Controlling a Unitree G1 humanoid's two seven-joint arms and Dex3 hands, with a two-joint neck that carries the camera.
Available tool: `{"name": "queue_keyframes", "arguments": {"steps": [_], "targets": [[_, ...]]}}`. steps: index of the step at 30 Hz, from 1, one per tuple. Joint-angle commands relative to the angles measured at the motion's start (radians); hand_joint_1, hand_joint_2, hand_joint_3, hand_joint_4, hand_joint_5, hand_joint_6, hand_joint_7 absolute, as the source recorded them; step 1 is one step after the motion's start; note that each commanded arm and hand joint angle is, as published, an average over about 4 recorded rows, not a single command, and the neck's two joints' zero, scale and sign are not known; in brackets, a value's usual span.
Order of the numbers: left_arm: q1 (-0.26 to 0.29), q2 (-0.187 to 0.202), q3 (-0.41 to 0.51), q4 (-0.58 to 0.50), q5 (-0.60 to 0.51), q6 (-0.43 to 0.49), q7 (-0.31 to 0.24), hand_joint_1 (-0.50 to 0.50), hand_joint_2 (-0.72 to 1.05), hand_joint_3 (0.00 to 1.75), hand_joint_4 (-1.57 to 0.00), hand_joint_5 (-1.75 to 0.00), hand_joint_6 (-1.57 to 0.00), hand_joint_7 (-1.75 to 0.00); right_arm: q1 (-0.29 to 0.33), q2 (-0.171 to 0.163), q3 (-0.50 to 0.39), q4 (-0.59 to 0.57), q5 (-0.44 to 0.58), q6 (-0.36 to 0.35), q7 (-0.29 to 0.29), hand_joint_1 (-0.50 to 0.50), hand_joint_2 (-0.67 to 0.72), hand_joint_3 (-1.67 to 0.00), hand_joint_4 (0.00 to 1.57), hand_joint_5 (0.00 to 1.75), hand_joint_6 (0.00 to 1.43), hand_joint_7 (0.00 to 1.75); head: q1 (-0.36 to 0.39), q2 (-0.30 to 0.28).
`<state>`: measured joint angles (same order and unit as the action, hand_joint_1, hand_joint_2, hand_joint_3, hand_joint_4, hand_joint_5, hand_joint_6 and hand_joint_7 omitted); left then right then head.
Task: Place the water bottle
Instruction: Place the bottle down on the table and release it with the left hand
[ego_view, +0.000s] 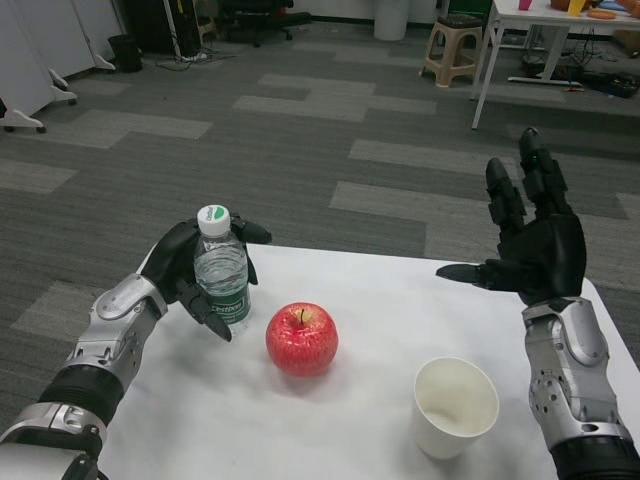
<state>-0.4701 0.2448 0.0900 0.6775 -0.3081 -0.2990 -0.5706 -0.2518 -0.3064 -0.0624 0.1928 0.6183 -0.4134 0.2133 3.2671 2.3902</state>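
Observation:
A small clear water bottle with a white cap and green label stands upright on the white table, near its far left part. My left hand wraps around it from the left, fingers curled behind and in front of it. My right hand is raised above the table's right edge, fingers spread and pointing up, holding nothing.
A red apple sits just right of the bottle. A white paper cup stands nearer me on the right. Beyond the table lies grey carpet, with a stool and another white table far back.

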Motion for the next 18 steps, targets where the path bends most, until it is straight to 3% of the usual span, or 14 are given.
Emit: {"name": "queue_keyframes", "arguments": {"steps": [1, 6, 13, 18], "targets": [[0.015, 0.010, -0.001, 0.040, 0.017, 0.012, -0.002, -0.34, -0.19, 0.07, -1.57, -1.75, -1.33, -0.56, -0.022, 0.005, 0.000, 0.005, -0.001, -0.013, -0.002, -0.46, -0.22, 0.00, 0.00, 0.00, 0.00, 0.00, 0.004, 0.001], [0.015, 0.012, -0.002, 0.048, 0.024, 0.014, -0.001, -0.34, -0.10, 0.00, -1.57, -1.75, -1.31, -0.56, -0.024, 0.007, 0.000, 0.009, -0.004, -0.013, -0.002, -0.46, -0.22, 0.00, 0.00, 0.00, 0.00, 0.00, 0.006, 0.000], [0.015, 0.014, 0.002, 0.055, 0.083, 0.015, -0.001, -0.34, -0.10, 0.09, -1.57, -1.75, -1.31, -0.56, -0.027, 0.007, 0.004, 0.011, -0.005, -0.013, -0.002, -0.46, -0.22, 0.00, 0.00, 0.00, 0.00, 0.00, 0.009, -0.003], [0.018, 0.016, 0.002, 0.056, 0.123, 0.015, -0.005, -0.34, -0.10, 0.02, -1.57, -1.75, -1.29, -0.51, -0.027, 0.007, 0.003, 0.012, -0.005, -0.013, -0.002, -0.46, -0.22, 0.00, 0.00, 0.00, 0.00, 0.00, 0.009, -0.004]]}}
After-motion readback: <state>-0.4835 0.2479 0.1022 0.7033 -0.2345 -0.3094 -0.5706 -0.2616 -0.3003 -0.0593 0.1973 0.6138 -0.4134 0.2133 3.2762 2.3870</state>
